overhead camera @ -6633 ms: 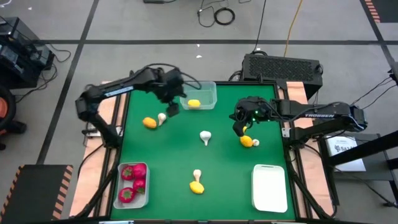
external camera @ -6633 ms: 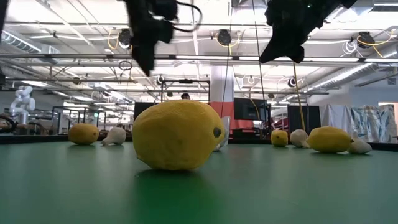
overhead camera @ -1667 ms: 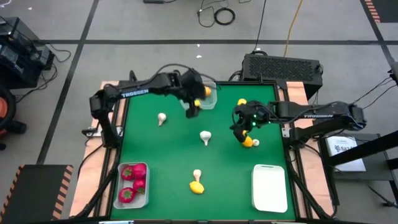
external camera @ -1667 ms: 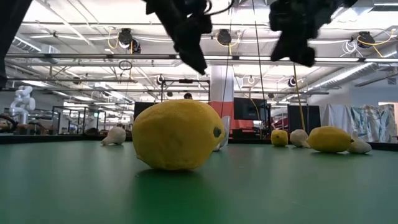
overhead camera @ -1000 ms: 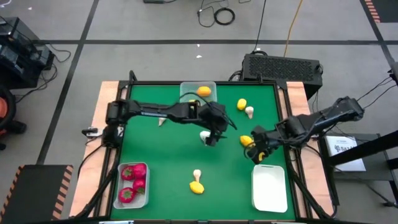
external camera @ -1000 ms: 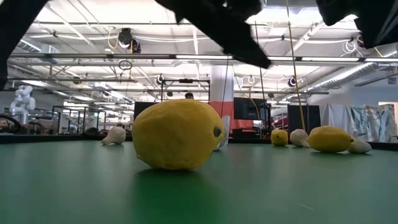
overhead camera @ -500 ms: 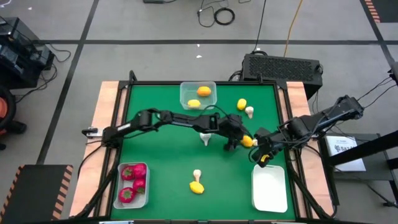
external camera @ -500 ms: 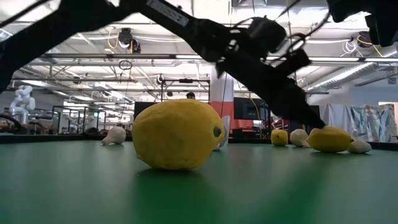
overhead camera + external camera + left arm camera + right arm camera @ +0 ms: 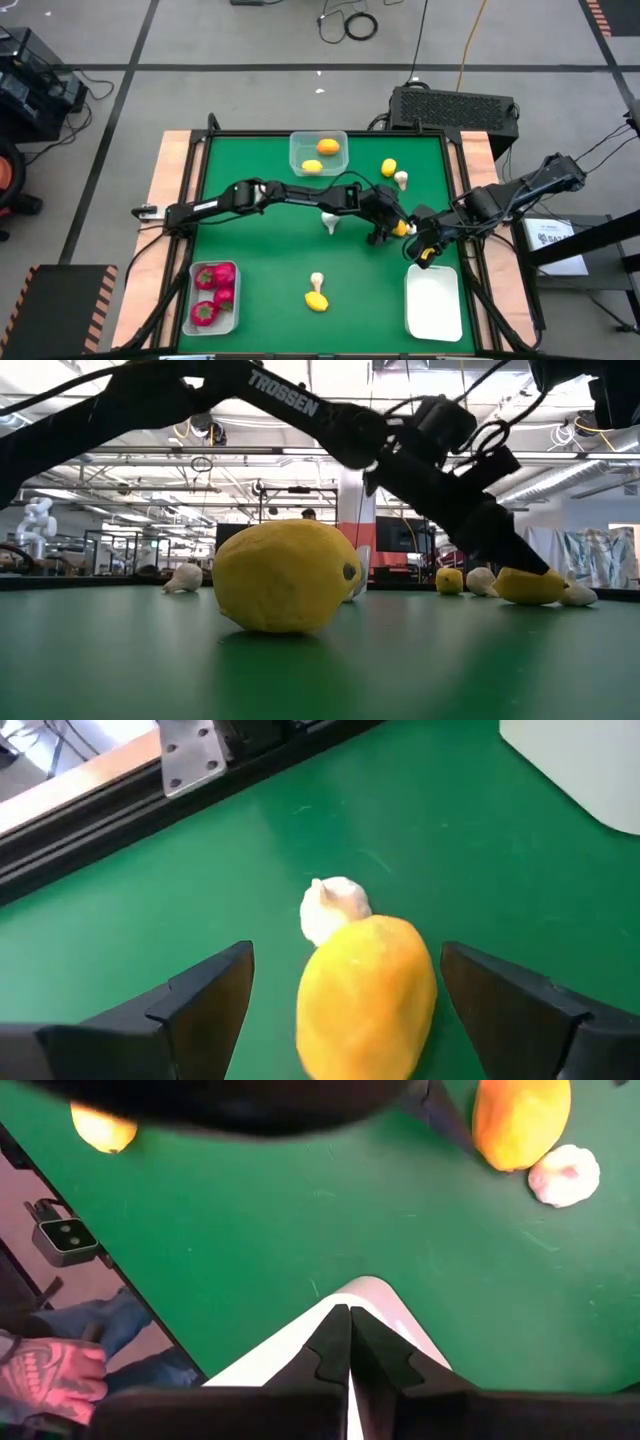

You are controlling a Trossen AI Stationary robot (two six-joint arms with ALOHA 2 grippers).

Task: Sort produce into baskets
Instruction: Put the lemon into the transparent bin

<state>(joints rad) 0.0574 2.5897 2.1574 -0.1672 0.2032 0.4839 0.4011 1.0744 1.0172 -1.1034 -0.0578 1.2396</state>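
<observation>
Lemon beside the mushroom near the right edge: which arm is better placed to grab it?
Left. Its open gripper already straddles the lemon; the right gripper is shut above the empty basket.

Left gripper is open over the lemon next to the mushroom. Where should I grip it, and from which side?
Close across the lemon's fat middle, coming down at a slant from the left. The left gripper is open with a finger on each side of its narrow width. The mushroom touches one end of the lemon, so stay off that end to avoid catching it.
</observation>
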